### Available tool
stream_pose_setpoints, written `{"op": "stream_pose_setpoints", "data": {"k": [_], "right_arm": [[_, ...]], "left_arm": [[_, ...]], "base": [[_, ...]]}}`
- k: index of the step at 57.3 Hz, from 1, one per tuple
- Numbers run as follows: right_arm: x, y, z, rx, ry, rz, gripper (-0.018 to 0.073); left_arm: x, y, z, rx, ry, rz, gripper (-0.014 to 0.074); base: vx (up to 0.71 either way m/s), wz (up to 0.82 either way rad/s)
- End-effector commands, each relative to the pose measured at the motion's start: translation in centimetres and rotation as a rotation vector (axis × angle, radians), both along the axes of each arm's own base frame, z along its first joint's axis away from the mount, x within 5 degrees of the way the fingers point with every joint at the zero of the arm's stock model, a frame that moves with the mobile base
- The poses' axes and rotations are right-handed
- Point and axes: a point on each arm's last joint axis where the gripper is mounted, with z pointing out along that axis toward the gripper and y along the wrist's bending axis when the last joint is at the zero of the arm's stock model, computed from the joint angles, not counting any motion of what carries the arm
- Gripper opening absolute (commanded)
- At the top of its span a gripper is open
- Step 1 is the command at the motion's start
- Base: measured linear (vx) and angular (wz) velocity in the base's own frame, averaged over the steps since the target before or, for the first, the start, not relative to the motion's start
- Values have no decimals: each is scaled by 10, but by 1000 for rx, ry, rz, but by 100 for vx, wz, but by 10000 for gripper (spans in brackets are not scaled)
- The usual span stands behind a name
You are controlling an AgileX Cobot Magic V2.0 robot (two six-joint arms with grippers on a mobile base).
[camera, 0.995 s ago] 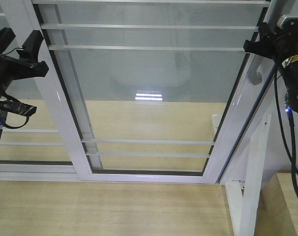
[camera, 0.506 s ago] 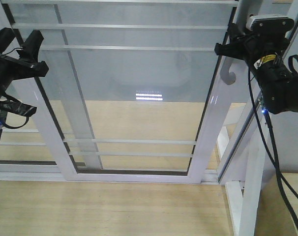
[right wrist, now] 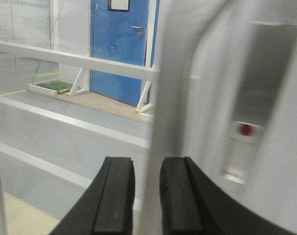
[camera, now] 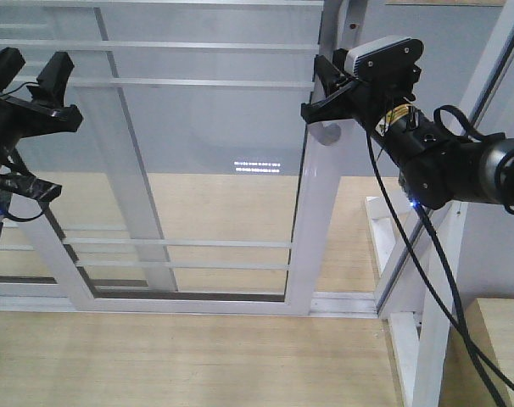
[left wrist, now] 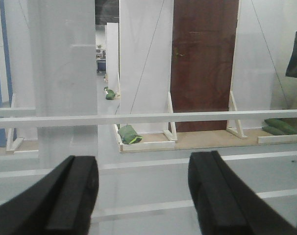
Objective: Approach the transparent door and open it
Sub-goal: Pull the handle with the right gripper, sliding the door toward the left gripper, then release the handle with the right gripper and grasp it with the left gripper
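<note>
The handle (camera: 329,132) is pushed at the transparent door's (camera: 198,144) right edge by the right gripper (camera: 318,95); the left gripper (camera: 32,64) is positioned before its left part.

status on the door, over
Left gripper open, holding nothing. Right gripper partly open against handle. Door partly open, gap on its right. White post beyond the gap, apart from door.

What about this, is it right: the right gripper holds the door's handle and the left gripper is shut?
No: the left gripper is open, jaws wide apart, as the left wrist view shows. The right gripper only pushes against the handle of the transparent door.
</note>
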Motion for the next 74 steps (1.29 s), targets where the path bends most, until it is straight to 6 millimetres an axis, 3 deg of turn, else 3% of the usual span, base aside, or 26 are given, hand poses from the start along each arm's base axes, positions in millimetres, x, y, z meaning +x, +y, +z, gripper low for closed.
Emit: {"op": "stream_pose_setpoints", "data": {"k": [1, 17, 35, 53, 74], "right_arm": [[-3, -5, 39, 75, -160, -12, 245], [-2, -25, 53, 90, -151, -94, 245], [-5, -63, 60, -42, 23, -191, 234], [-15, -85, 70, -114, 36, -230, 206], [-15, -87, 69, -156, 39, -235, 206]], "left_arm": [[-2, -1, 24, -41, -132, -7, 523], [-3, -13, 17, 4, -78, -136, 523], [11, -38, 3, 47, -20, -243, 523], [49, -78, -6, 42, 6, -320, 523], [111, -94, -20, 20, 57, -266, 514]], "base": [[0, 0], [0, 0], [0, 0], [0, 0], [0, 0]]}}
